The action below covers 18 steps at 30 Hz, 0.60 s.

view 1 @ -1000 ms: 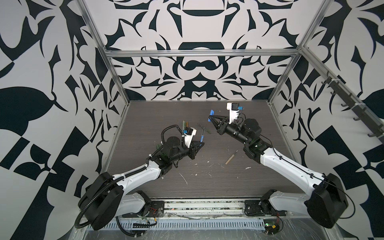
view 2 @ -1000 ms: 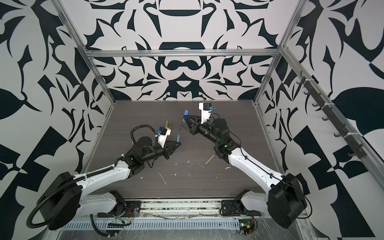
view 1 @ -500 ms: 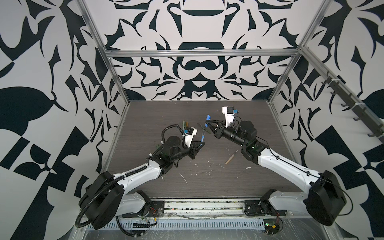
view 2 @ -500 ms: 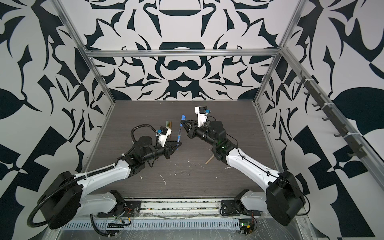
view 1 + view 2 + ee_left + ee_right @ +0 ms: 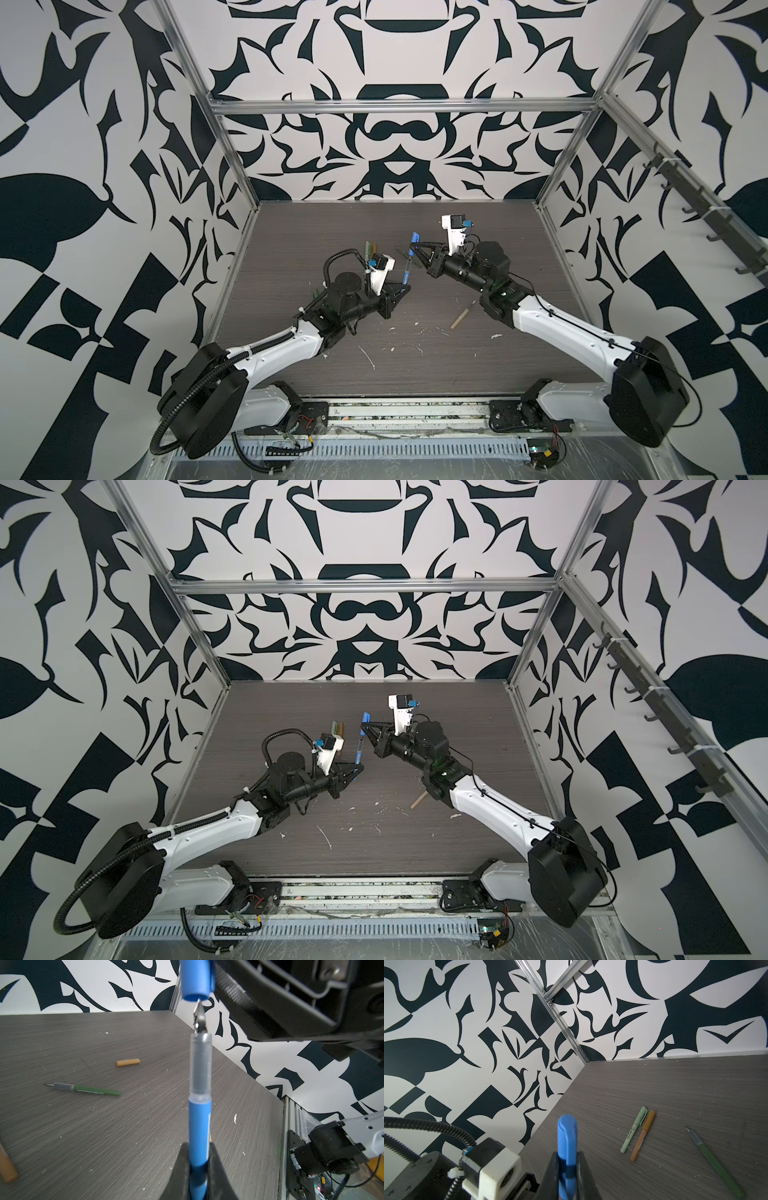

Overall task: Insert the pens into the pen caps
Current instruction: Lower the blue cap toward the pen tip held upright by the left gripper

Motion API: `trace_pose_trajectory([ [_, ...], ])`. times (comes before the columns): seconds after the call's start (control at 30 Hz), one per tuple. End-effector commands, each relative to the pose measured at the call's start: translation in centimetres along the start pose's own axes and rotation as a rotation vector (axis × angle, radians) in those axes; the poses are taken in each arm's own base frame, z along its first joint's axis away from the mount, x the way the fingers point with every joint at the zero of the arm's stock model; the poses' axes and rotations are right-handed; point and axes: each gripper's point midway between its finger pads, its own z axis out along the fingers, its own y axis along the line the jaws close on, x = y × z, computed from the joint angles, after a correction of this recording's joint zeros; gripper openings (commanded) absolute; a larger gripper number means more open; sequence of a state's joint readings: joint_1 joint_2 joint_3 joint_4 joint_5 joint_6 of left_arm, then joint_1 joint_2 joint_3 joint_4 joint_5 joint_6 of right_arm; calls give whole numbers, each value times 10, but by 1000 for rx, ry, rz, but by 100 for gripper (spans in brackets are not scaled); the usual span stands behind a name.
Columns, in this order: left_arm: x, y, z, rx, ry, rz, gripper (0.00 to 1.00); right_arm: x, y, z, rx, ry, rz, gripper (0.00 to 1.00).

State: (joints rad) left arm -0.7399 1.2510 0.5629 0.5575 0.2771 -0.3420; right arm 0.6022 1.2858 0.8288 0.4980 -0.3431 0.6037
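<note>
Blue is paired with blue above the desk: the blue pen is pinched in the left tool, its nib at the very rim of the blue cap, which is clamped in the right tool. If pushed off-centre, the nib could be caught on that rim and the pen tilted in its grip. Five pens are counted: pale green pen and ochre pen capped, dark green pen and tan pen bare. Two loose caps are seen, the tan cap lying on the desk.
</note>
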Motion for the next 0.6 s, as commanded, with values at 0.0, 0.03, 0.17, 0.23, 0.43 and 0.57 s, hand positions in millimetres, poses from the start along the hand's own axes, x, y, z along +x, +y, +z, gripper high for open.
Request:
trace_pose_trajectory([
  [0.0, -20, -9, -1, 23, -52, 22, 3, -5, 12, -2, -37, -4, -6, 0],
  [0.03, -20, -9, 0, 24, -50, 20, 3, -5, 12, -3, -37, -2, -5, 0],
  [0.17, -21, -8, 0, 21, -54, 19, 3, 2, 11, -2, -41, 25, 11, 0],
  [0.23, -22, -8, 1, 16, -58, 17, 3, 7, 10, -2, -45, 38, 28, 0],
  [0.43, -31, -8, 3, 18, -97, -1, 3, 15, 8, -3, -65, 32, 73, 0],
  [0.57, -44, -10, 3, 26, -141, -14, 2, 21, 9, -3, -75, 41, 72, 0],
])
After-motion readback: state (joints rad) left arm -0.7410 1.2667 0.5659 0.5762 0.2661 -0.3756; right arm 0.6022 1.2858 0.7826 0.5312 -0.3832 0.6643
